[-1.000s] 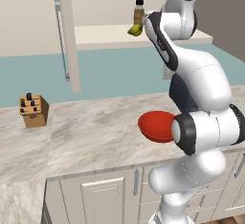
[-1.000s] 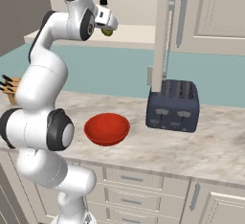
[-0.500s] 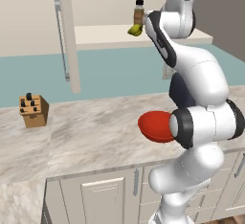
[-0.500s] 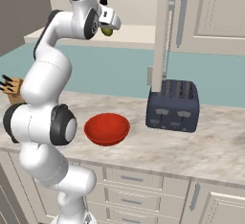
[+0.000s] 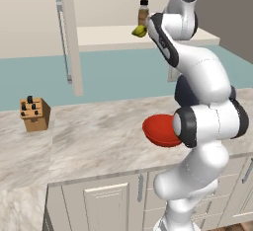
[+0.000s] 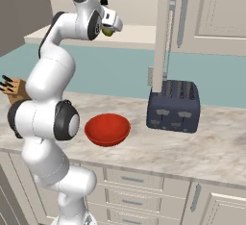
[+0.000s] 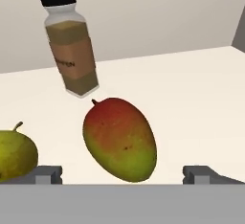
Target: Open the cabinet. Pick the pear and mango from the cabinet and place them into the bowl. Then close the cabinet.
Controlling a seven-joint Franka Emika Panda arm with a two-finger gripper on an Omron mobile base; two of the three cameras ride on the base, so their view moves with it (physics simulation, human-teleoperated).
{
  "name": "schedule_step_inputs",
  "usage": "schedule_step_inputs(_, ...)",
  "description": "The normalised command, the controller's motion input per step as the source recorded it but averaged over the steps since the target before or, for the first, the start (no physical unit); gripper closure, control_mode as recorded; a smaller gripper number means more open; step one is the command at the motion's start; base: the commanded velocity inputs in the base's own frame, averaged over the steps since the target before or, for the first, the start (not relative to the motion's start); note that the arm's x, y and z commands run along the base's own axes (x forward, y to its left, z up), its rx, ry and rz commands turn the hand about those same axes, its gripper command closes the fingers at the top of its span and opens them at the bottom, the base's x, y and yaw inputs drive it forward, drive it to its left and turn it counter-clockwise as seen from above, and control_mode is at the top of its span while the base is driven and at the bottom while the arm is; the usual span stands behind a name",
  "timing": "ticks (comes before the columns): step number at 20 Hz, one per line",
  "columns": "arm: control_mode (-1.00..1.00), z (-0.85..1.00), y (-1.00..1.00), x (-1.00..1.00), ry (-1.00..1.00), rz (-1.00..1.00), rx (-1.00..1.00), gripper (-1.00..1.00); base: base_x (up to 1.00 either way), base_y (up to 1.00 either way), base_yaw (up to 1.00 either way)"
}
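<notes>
In the hand view, going left to right: the pear (image 7: 14, 155) sat at the far left, beside the left fingertip (image 7: 45, 174); the mango (image 7: 120, 140) lay dead ahead between your two fingertips, long axis tilted from upper left to lower right, with the brown bottle (image 7: 68, 41) just behind it on the cabinet (image 7: 191, 89) shelf. Your gripper (image 7: 122, 177) was spread wide with nothing in it, so I'd judge the mango your nearer target; square up to its tilt before closing. Your arm was raised high, hand reaching into the open cabinet. The bowl (image 6: 107, 129) waited below on the counter, left of the toaster (image 6: 173, 106).
</notes>
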Motion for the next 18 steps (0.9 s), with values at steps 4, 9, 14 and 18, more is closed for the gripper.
schedule_step_inputs(4,-1.00,-0.04,0.00,0.31,0.03,0.00,0.00,-1.00,0.00,0.00,0.00)
schedule_step_inputs(9,-1.00,-0.02,0.00,0.30,0.04,0.00,0.00,-1.00,0.00,0.00,0.00)
schedule_step_inputs(14,-1.00,-0.02,0.00,0.26,0.04,0.00,0.00,-1.00,0.00,0.00,0.00)
schedule_step_inputs(18,-1.00,-0.05,0.00,0.06,0.05,0.00,0.00,1.00,0.00,0.00,0.00)
